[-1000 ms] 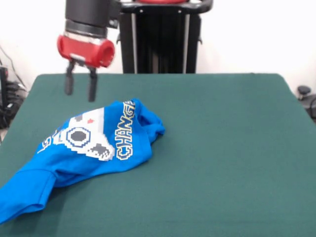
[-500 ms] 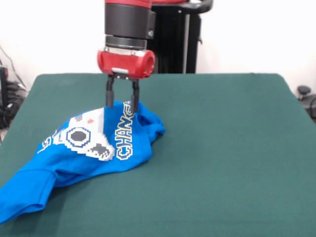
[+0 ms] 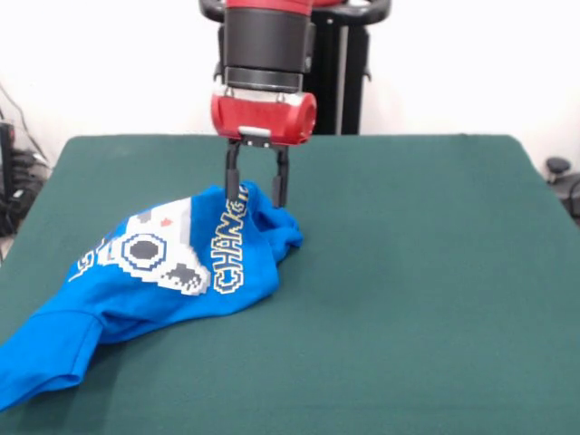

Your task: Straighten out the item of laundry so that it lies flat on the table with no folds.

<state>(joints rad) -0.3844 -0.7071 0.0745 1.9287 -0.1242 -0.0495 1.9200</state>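
Blue T-shirt [image 3: 172,272] is lying bunched and folded on the green counter [image 3: 417,272], toward its left side in the front view, one part trailing to the near-left edge. End effector [image 3: 257,197] is hanging over the shirt's far crumpled edge, fingers spread apart, gripping nothing, tips well above the fabric.

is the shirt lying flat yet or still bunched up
Bunched up: the blue shirt humps in folds at its far edge, lettering creased, beneath the open gripper.

Bright blue T-shirt [image 3: 136,299] with white-and-yellow lettering, dark green table [image 3: 408,272], red-and-black claw [image 3: 257,195]
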